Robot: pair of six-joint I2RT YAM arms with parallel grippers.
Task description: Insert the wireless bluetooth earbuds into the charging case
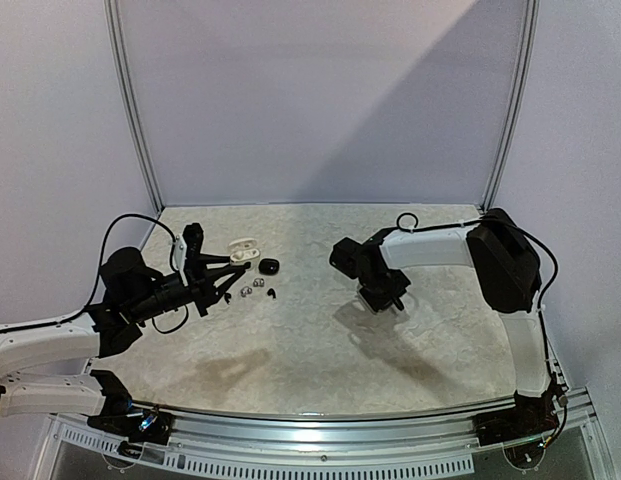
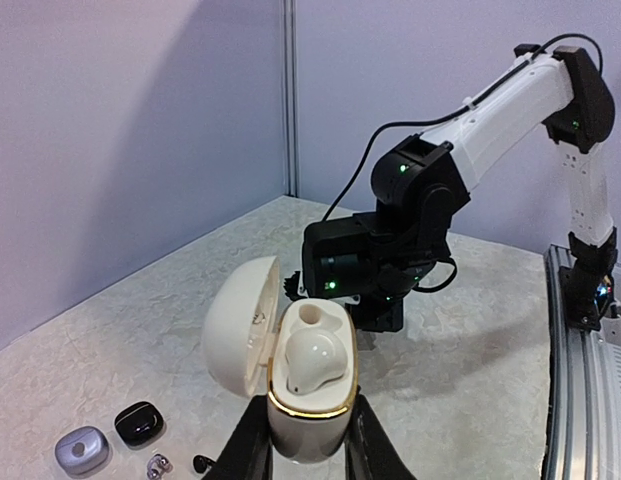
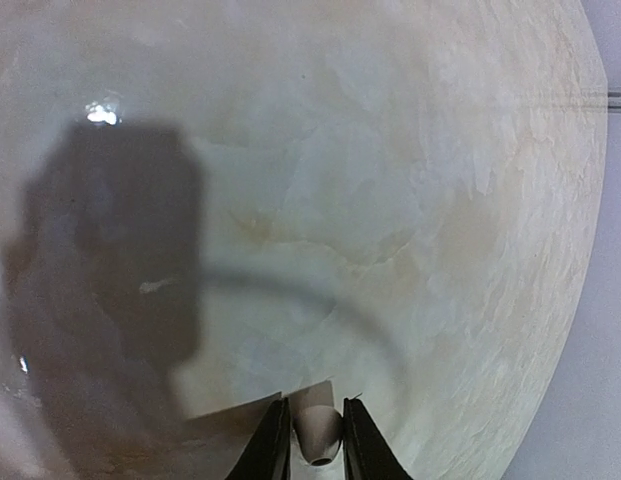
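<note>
My left gripper (image 2: 308, 445) is shut on an open white charging case (image 2: 308, 405) with a gold rim, held upright above the table. One white earbud (image 2: 312, 362) sits in the case, and the socket beside it (image 2: 310, 316) is empty. In the top view the case (image 1: 244, 246) is at the tip of the left gripper (image 1: 233, 264). My right gripper (image 3: 317, 442) is opening around a small white earbud (image 3: 316, 425), down at the bare table top. In the top view the right gripper (image 1: 382, 300) is at the table's middle, apart from the case.
A black case (image 2: 140, 422) and a greyish case (image 2: 82, 448) lie on the table below the left gripper, with a greyish earbud (image 2: 158, 464) and a black earbud (image 2: 202, 463) next to them. The black case (image 1: 269, 266) also shows from above. Walls stand at the back and on both sides.
</note>
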